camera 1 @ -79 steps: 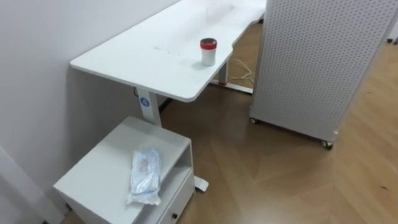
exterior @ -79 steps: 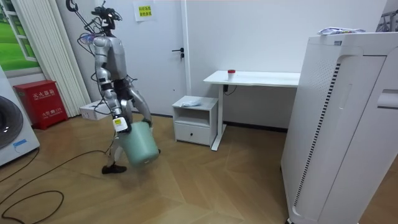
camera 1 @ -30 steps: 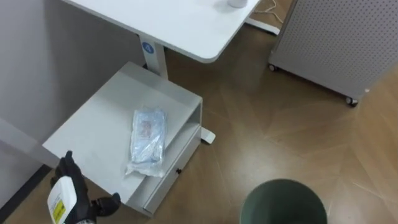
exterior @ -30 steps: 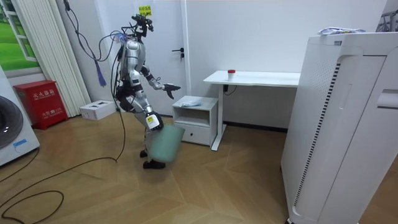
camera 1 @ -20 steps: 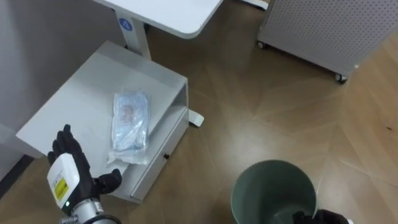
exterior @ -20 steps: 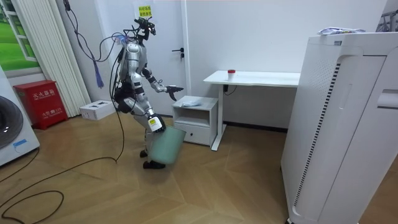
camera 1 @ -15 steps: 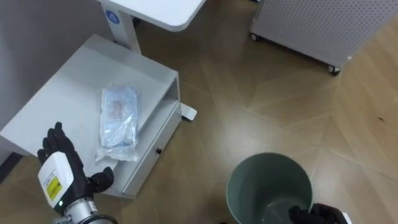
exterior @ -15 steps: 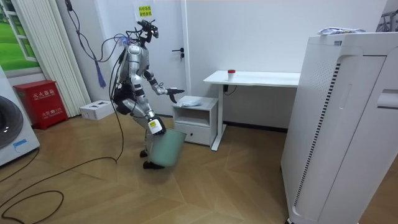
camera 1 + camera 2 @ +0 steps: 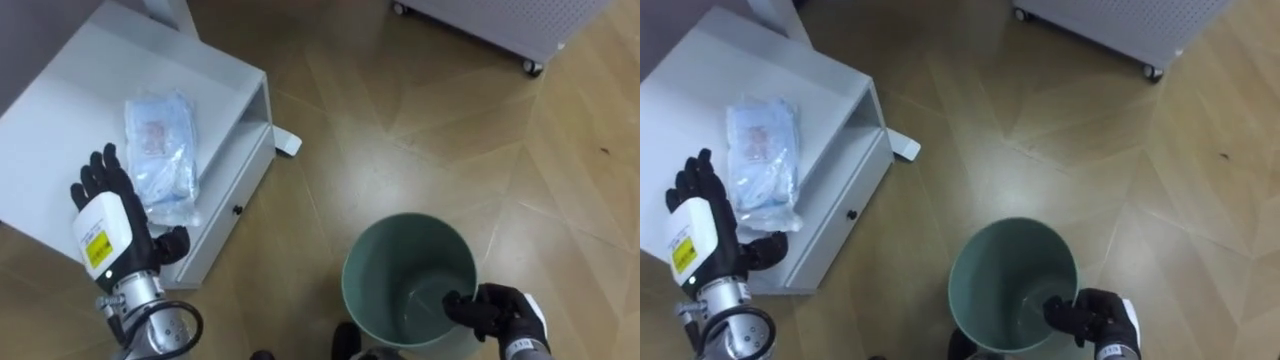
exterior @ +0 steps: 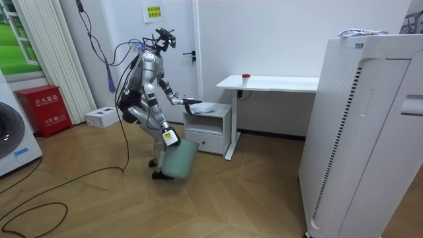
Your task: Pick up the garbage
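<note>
Down low, the green bin (image 9: 400,255) hangs from the right hand (image 9: 495,312), clenched over its rim; if it tilts or sits wide of the cabinet (image 9: 70,80), a dropped packet would likely miss. A loose pinch could also let the slick wrapper slip. The left hand (image 9: 112,222) is raised, fingers straight and spread, holding nothing, just beside the plastic garbage packet (image 9: 160,140), which lies flat on the cabinet top.
</note>
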You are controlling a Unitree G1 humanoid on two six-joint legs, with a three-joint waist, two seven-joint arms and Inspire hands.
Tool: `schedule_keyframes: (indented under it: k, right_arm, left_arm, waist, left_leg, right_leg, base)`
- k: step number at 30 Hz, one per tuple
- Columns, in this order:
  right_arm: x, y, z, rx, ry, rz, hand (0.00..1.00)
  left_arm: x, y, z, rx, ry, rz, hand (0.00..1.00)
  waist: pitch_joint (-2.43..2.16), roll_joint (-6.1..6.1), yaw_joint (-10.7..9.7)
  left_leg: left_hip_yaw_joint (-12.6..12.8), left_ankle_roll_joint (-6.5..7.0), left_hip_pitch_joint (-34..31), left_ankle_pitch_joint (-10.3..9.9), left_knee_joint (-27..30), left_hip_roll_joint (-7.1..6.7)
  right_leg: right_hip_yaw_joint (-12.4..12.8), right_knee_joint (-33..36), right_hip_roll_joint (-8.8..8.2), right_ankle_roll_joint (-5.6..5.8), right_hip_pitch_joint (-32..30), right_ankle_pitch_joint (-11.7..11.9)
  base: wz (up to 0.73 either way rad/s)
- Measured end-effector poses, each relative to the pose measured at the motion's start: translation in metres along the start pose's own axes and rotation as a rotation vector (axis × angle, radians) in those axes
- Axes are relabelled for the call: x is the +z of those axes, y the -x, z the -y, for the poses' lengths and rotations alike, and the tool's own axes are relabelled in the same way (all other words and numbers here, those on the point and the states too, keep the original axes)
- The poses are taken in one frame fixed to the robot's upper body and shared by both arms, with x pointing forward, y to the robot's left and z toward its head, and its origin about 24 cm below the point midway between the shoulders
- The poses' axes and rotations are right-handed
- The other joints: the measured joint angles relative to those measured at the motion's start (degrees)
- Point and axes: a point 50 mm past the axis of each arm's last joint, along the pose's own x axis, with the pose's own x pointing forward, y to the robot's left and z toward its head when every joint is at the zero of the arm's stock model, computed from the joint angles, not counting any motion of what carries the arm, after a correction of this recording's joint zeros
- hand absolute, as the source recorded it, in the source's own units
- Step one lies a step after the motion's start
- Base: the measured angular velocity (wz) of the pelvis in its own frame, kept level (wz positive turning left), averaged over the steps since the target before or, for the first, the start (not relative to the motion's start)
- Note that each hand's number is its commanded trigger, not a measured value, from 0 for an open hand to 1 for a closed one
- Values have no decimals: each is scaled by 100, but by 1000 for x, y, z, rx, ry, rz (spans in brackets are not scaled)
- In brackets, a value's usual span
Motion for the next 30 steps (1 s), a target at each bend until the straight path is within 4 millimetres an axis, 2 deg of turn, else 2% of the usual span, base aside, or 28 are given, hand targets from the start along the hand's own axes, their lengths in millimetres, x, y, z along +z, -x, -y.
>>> schedule_keyframes:
  k: [6, 14, 19, 21, 22, 25, 30]
  right_arm:
    - [8, -3, 0, 12, 21, 13, 100]
    - [9, -3, 2, 19, 24, 7, 100]
    - [8, -3, 3, 21, -20, -8, 100]
    - [10, -4, 2, 25, -26, -3, 100]
    - [10, -4, 3, 29, -30, -8, 100]
    - [10, -4, 3, 30, -39, -16, 100]
    - [14, -4, 1, 44, -38, -3, 100]
  left_arm:
    - [4, -1, 2, -22, -65, 59, 0]
    - [0, -2, 1, -52, -173, 115, 0]
    - [-11, -4, -3, -79, -277, 129, 2]
    - [-14, -7, -5, -88, -296, 120, 52]
    - [-17, -7, -6, -97, -310, 113, 100]
    - [-24, -7, -8, -115, -343, 100, 100]
    - [-24, -14, -14, -85, -369, 108, 100]
  waist:
    - [61, 56, -14]
    - [71, 70, -106]
    - [71, 69, -102]
    - [71, 69, -102]
    - [71, 69, -107]
    - [71, 69, -109]
    - [70, 70, -89]
  left_leg:
    - [-62, -3, -114, -6, 0, 1]
    - [-38, -1, -188, -6, -10, 18]
    - [-18, -7, -210, -8, -4, 34]
    - [-14, -9, -235, -8, 5, 35]
    - [-8, -9, -241, -8, 15, 33]
    - [-6, -20, -240, -15, 52, 36]
    - [-2, -18, -232, -17, 82, 30]
  right_leg:
    - [-90, -37, -8, 8, -47, -18]
    - [-95, -31, -4, 9, -113, -18]
    - [-93, -16, -5, -16, -157, -34]
    - [-79, 0, 0, -18, -189, -35]
    - [-69, 17, 0, -19, -199, -35]
    - [-60, 69, 2, -19, -199, -36]
    - [-40, 74, -1, -19, -198, -37]
  base:
    - [3]
    - [0]
    - [0]
    - [0]
    - [0]
    - [0]
    - [0]
